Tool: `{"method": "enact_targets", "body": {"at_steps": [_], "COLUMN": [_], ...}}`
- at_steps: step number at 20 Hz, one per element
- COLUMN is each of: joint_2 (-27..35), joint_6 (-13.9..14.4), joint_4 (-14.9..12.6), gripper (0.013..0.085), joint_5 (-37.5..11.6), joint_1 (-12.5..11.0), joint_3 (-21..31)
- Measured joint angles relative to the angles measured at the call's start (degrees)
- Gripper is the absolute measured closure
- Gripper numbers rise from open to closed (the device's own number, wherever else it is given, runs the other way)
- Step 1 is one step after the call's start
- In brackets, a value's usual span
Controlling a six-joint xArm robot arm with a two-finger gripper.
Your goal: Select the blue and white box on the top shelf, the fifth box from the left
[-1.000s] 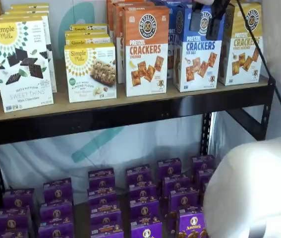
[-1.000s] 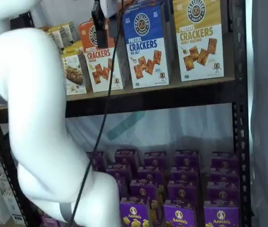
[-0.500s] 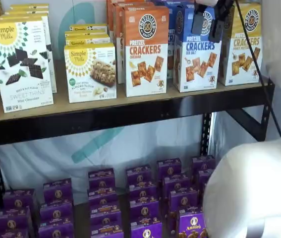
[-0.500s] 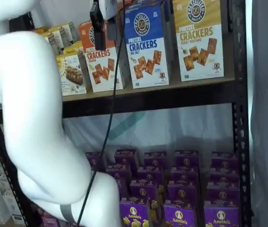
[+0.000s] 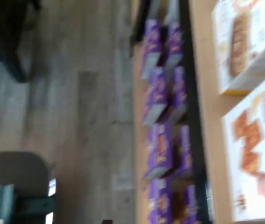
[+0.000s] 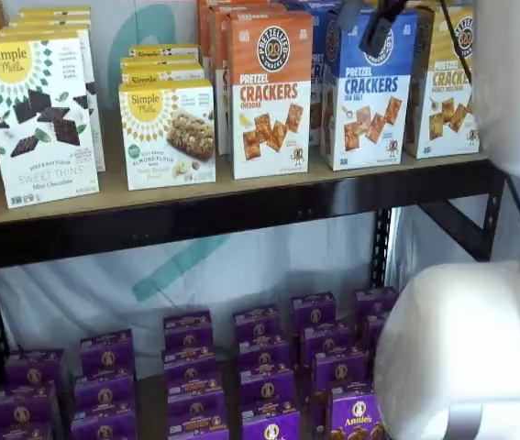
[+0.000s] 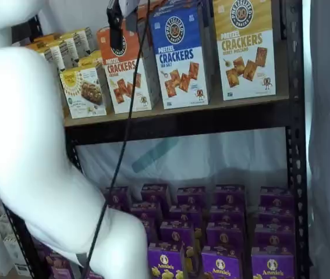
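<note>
A shop-like setting is suggested by black metal shelving (image 6: 241,215) stocked with rows of identical purple boxes (image 6: 260,367) at lower centre.

The top shelf (image 6: 241,197) runs across the upper half of both shelf views, a tan board with a black front rail. On it stand, from frame left, a mint chocolate box (image 6: 39,119), an almond flour box (image 6: 170,133), an orange cheddar carton (image 6: 271,96), the blue and white box (image 6: 368,101) and a yellow carton (image 6: 448,87). In the lower half, small purple boxes (image 6: 260,367) lie in rows on the lower level.

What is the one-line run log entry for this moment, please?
phase: approach | target: blue and white box on top shelf, untouched | gripper: empty, fingers in front of box top
</note>
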Motion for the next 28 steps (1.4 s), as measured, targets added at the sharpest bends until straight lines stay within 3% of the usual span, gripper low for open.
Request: {"method": "enact_targets", "body": {"at_steps": [7, 15, 28], "joint_2": [-3.5, -2.07, 6.86], "joint_6": [0.37, -0.5, -3.45], "joint_4": [5.7, 4.3, 1.97], "gripper": [0.013, 0.013, 0.013], "joint_5": [-11.41, -17.29, -18.84], "joint_1": [-1.76, -1.13, -1.66], "joint_3": [4.52, 4.2, -1.92]}}
